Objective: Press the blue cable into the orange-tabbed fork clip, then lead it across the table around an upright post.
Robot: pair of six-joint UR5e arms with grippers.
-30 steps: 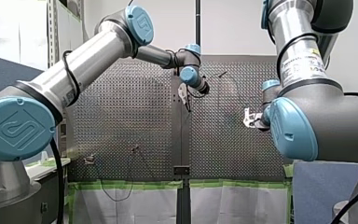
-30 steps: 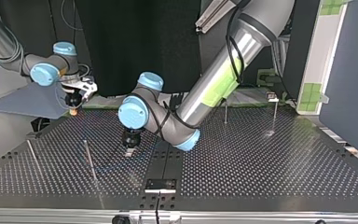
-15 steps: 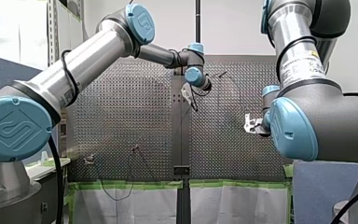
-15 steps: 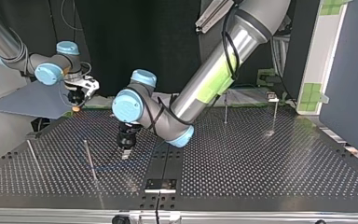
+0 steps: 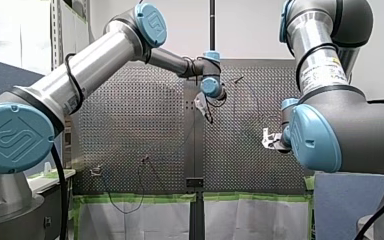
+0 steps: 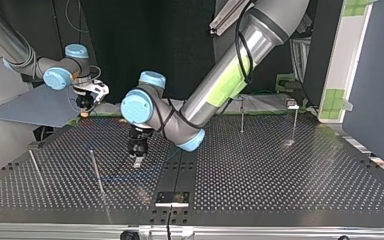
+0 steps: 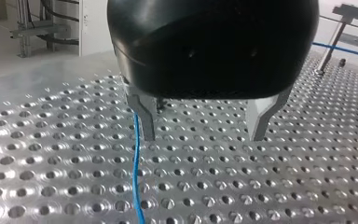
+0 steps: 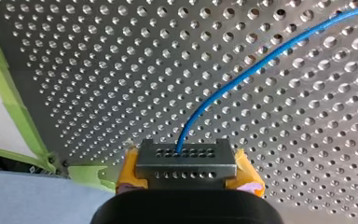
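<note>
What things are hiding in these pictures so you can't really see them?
1. Fork clip: cannot be picked out in any view; too small in the front and top views.
2. The blue cable: too faint to trace in the top view; in the right wrist view its end vanishes into my right gripper.
3. Left wrist view: my left gripper's black body hides the cable's upper run.
4. Front view: my right arm covers most of my right gripper.

We are watching the thin blue cable curving over the table into our right gripper. A slim post is standing upright, well apart.
</note>
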